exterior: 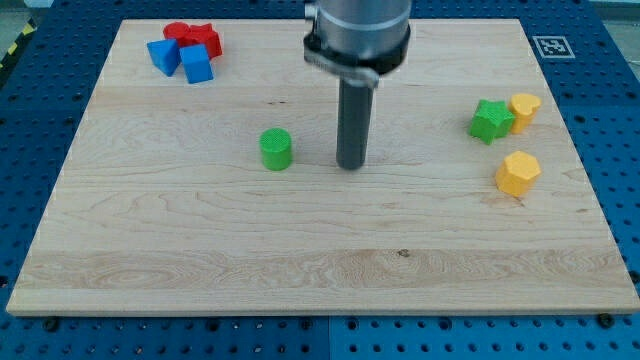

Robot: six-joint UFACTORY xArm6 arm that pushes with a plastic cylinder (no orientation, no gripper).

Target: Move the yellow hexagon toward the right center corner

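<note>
The yellow hexagon [518,173] lies on the wooden board [200,250] near the view's right edge, at about mid height. My tip [350,165] rests on the board near the centre, well to the left of the hexagon. A green cylinder [276,149] stands just left of my tip, not touching it. A green star [491,120] and a second yellow block [524,108] sit together just above the hexagon, apart from it.
At the view's top left there is a cluster: a red cylinder [177,33], a red star [207,39] and two blue blocks [163,55] [197,65]. A fiducial tag [549,46] marks the board's top right corner. Blue perforated table surrounds the board.
</note>
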